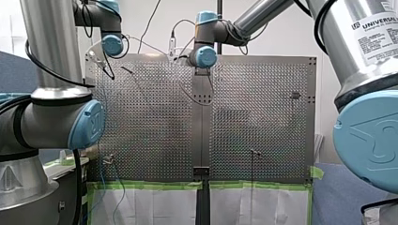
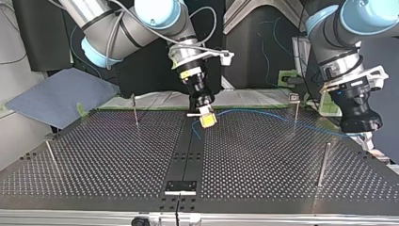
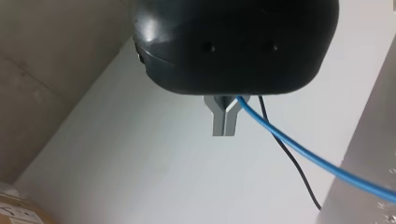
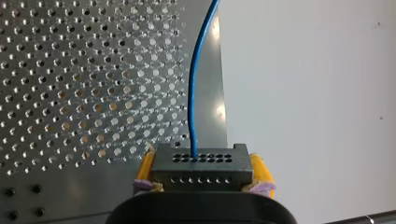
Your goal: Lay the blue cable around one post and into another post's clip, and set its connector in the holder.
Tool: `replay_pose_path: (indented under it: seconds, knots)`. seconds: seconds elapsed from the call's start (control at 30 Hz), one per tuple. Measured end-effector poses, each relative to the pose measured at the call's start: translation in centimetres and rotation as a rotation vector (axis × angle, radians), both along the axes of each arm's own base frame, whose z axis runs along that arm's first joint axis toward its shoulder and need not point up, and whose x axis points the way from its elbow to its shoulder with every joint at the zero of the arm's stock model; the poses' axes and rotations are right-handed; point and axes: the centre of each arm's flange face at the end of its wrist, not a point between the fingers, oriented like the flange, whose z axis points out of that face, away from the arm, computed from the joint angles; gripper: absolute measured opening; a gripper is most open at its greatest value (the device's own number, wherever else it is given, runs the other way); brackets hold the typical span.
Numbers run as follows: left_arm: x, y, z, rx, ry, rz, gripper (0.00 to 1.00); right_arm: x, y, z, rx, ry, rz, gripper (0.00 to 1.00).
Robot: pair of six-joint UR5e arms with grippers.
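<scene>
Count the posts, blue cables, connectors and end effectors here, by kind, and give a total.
thin upright metal posts: 4
thin blue cable: 1
black rectangular plastic connector: 1
end effectors (my left end effector, my right end effector): 2
Total: 8

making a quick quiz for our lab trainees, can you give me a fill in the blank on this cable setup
1. My right gripper is shut on a black ___.
2. The cable leaving it is ___.
3. The pads clamping it are ___.
4. That cable also passes between the metal fingers of my ___ gripper.
Missing words: connector, blue, yellow, left.
</scene>
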Motion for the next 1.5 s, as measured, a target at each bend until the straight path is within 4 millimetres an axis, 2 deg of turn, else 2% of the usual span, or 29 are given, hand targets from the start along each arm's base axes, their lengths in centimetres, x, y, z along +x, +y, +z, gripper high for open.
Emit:
replay_pose_path:
  seconds: [0.27,0.5,0.6,0.73,0.9,1.27,1.5]
  knots:
    - [2.6,0.6,0.0,0.001,0.06,-0.008,0.0,1.0,-0.6,2.0,-0.015,-0.022,0.004,0.0]
    - [4.9,2.4,1.0,-0.007,0.054,0.014,0.0,1.5,-1.6,3.2,-0.018,-0.042,-0.01,0.0]
    - [5.4,3.4,1.8,-0.012,0.035,0.014,0.0,2.0,-2.0,2.9,-0.014,-0.039,-0.016,0.0]
    - [6.3,4.7,1.6,-0.008,0.04,0.016,0.0,2.5,-2.4,2.2,-0.009,-0.033,-0.018,0.0]
    - [7.6,6.2,0.2,0.01,0.073,0.034,0.0,3.2,-2.9,1.1,-0.002,-0.023,-0.018,0.0]
    - [10.0,8.1,-2.7,0.033,0.127,0.042,0.0,5.0,-4.3,-2.1,0.016,0.0,-0.017,0.0]
    - [11.2,8.9,-4.4,0.037,0.156,0.033,0.0,5.2,-5.0,-2.6,0.014,-0.006,-0.019,0.0]
